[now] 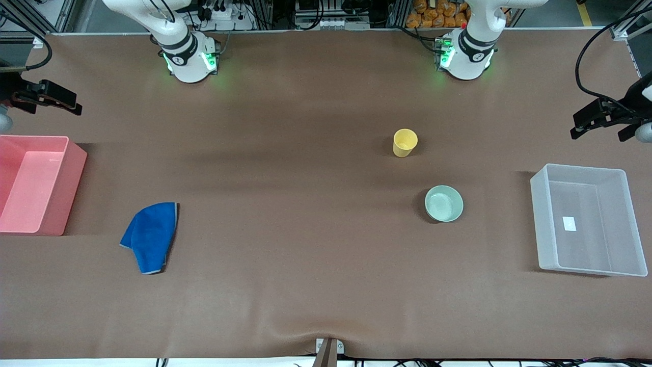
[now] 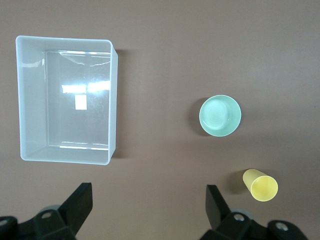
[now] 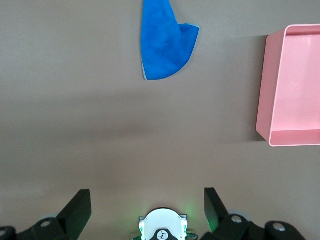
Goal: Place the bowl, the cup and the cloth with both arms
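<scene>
The pale mint-green bowl point(image 1: 444, 203) stands upright toward the left arm's end of the table. The yellow cup point(image 1: 405, 142) stands upright a little farther from the front camera than the bowl. Both show in the left wrist view, bowl point(image 2: 220, 115) and cup point(image 2: 261, 185). The blue cloth point(image 1: 150, 236) lies crumpled toward the right arm's end and shows in the right wrist view point(image 3: 165, 42). My left gripper point(image 1: 598, 133) point(image 2: 148, 192) is open and empty, high over the table's end by the clear bin. My right gripper point(image 1: 53, 108) point(image 3: 146, 195) is open and empty, high over the opposite end above the pink bin.
A clear plastic bin point(image 1: 588, 219) point(image 2: 65, 100) stands beside the bowl at the left arm's end. A pink bin point(image 1: 35, 183) point(image 3: 292, 85) stands at the right arm's end, beside the cloth. The right arm's green-lit base point(image 3: 162, 227) shows under its gripper. Brown table cover point(image 1: 285, 204).
</scene>
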